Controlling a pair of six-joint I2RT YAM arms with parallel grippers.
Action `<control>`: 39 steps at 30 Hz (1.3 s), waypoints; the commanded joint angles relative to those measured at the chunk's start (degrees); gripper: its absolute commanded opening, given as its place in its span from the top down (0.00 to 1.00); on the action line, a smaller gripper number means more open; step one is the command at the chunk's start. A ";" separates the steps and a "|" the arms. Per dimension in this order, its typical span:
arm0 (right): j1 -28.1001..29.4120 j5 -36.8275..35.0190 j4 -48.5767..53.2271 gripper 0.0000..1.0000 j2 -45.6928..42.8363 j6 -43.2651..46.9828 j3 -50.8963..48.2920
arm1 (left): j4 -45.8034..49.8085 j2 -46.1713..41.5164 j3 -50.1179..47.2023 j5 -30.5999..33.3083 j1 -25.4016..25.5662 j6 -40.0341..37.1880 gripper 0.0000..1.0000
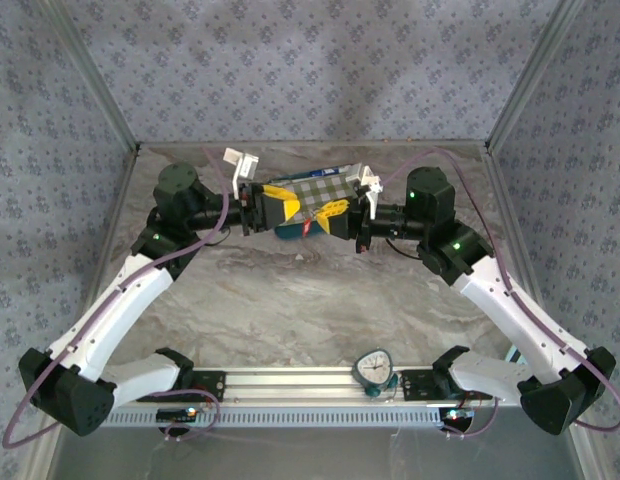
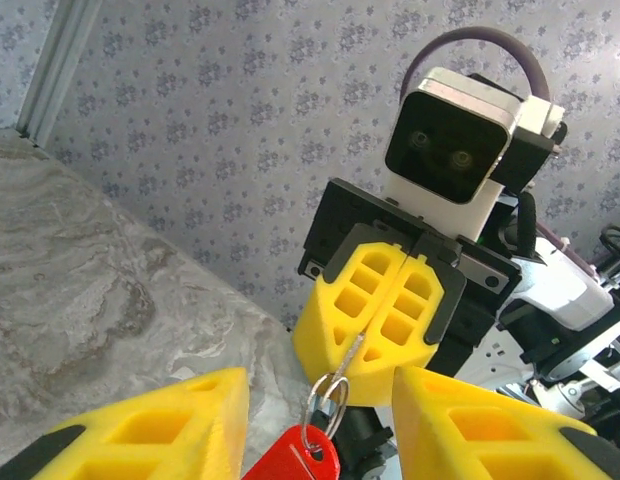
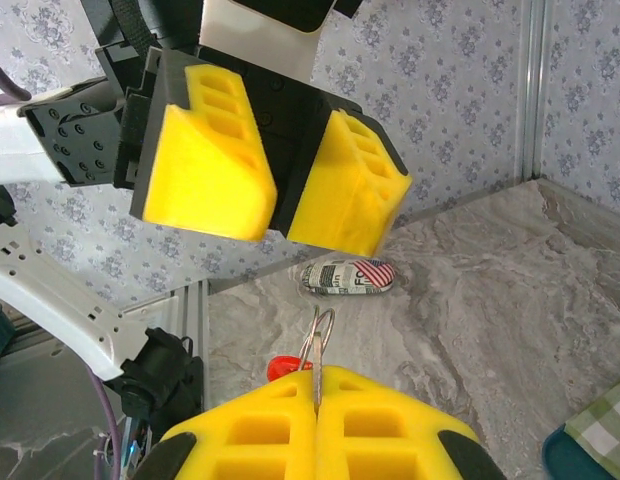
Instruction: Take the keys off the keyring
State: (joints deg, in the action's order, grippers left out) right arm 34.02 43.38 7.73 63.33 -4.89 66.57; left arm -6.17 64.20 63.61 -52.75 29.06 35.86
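My right gripper [image 3: 315, 400] is shut on a silver key [image 3: 315, 372], which I see edge-on between its yellow pads. From the key hangs the silver keyring [image 3: 321, 335] with a red tag [image 3: 283, 367] on it. In the left wrist view the same right gripper [image 2: 368, 362] faces me, with the key [image 2: 352, 352], keyring [image 2: 327, 398] and red tag [image 2: 293, 458] below it. My left gripper [image 2: 320, 425] stands open, one finger on either side of the ring and tag, touching neither. From above, the left gripper [image 1: 275, 205] and right gripper [image 1: 335, 215] meet over the back of the table.
A checked cloth [image 1: 320, 190] over a blue object lies behind the grippers. A glasses case [image 3: 347, 275] printed with newsprint and a flag lies on the marble table [image 3: 510, 300]. A round timer [image 1: 373, 368] stands at the near rail.
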 commanded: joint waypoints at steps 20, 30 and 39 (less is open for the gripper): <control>-0.34 0.84 0.21 1.00 -0.49 -0.05 1.29 | 4.07 1.66 3.45 -2.53 3.62 -4.74 0.76; -0.80 0.48 -0.12 1.00 -0.75 -0.05 3.05 | 2.83 0.80 2.85 -0.32 3.41 -3.97 1.00; -0.30 -0.22 -2.57 1.00 -2.60 -0.08 -0.33 | -7.10 -1.66 -1.71 4.39 0.46 4.31 1.00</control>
State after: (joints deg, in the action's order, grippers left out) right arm 33.69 43.27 6.52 63.07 -4.91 66.87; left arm -7.88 64.73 62.74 -51.59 31.42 37.21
